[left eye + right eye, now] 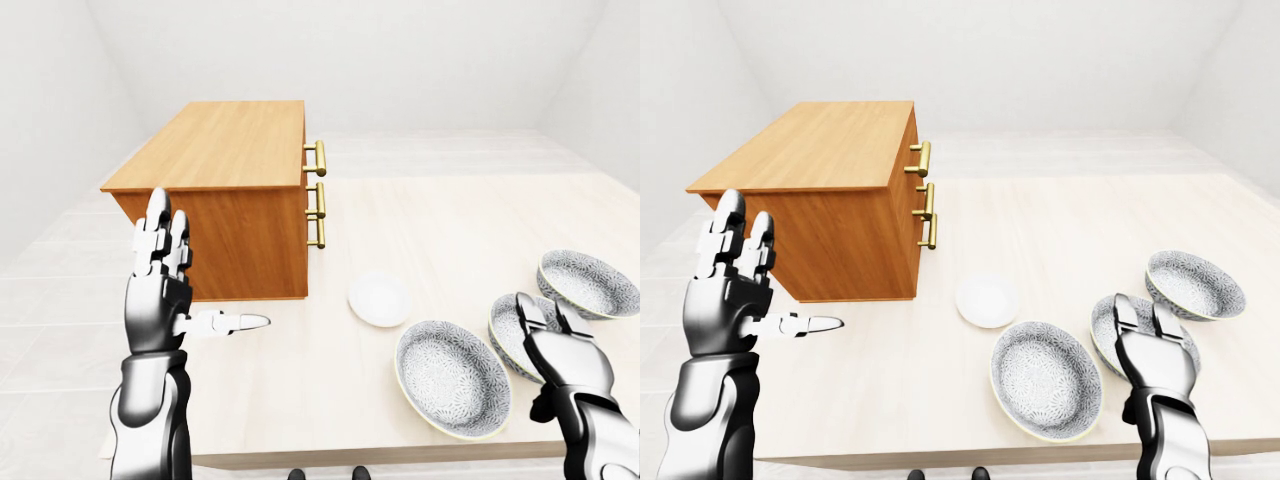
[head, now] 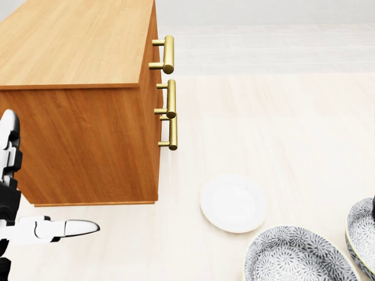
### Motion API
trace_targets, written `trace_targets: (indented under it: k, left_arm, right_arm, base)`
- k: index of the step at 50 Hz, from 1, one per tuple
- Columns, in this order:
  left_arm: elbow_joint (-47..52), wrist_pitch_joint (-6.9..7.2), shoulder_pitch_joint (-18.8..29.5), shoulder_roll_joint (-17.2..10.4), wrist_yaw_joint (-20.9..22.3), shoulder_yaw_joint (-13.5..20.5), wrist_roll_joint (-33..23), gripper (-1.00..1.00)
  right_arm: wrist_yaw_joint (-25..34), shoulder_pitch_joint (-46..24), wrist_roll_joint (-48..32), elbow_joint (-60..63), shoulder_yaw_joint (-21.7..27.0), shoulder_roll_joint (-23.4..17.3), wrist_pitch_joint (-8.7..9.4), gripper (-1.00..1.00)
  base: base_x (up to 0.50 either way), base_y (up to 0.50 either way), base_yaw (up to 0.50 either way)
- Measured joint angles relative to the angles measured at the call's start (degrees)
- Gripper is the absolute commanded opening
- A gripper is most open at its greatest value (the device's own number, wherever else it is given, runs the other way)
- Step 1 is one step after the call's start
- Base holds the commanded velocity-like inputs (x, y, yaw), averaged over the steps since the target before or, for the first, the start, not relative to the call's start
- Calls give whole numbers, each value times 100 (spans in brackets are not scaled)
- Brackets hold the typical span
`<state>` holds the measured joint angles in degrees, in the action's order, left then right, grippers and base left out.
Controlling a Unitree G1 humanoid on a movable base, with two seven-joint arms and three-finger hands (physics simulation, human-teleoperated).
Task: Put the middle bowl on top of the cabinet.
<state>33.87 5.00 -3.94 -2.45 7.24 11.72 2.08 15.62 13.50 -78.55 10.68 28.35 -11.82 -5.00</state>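
My right hand (image 1: 558,352), fingers spread, hangs by the middle bowl (image 1: 503,328) at the table's (image 1: 430,220) near right. I'd close on its rim squarely, lift level, then carry left to the cabinet (image 1: 235,140).

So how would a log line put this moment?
left hand open, raised | right hand open, by middle bowl | bowl not yet on cabinet

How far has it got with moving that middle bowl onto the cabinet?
Nothing looks done yet: nothing stands on the cabinet, and the middle bowl sits on the table. In hand: the right hand, fingers open, hovers at that bowl without gripping it; the left hand is raised, open and empty. Left to do: grasp the bowl, lift it and set it on the cabinet.
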Motion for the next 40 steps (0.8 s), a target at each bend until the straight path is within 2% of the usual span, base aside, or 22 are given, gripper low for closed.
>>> trace_targets:
  k: [36, 37, 38, 40]
  left_arm:
    - [30, 0, 0, 2, -20, -31, -19, 100]
    - [35, 0, 0, 1, -21, -32, -20, 100]
    - [43, 0, -1, 1, -21, -32, -21, 100]
    - [58, 0, -2, 0, -21, -30, -21, 100]
  right_arm:
    - [-466, 15, 227, -800, -151, -199, 0, 100]
    - [-471, 17, 235, -805, -153, -204, 0, 95]
    - [-474, 19, 244, -809, -154, -208, 0, 82]
    - [-479, 22, 258, -811, -156, -216, 0, 40]
  base:
    - [0, 0, 0]
    - [0, 0, 0]
    - [0, 0, 0]
    - [0, 0, 0]
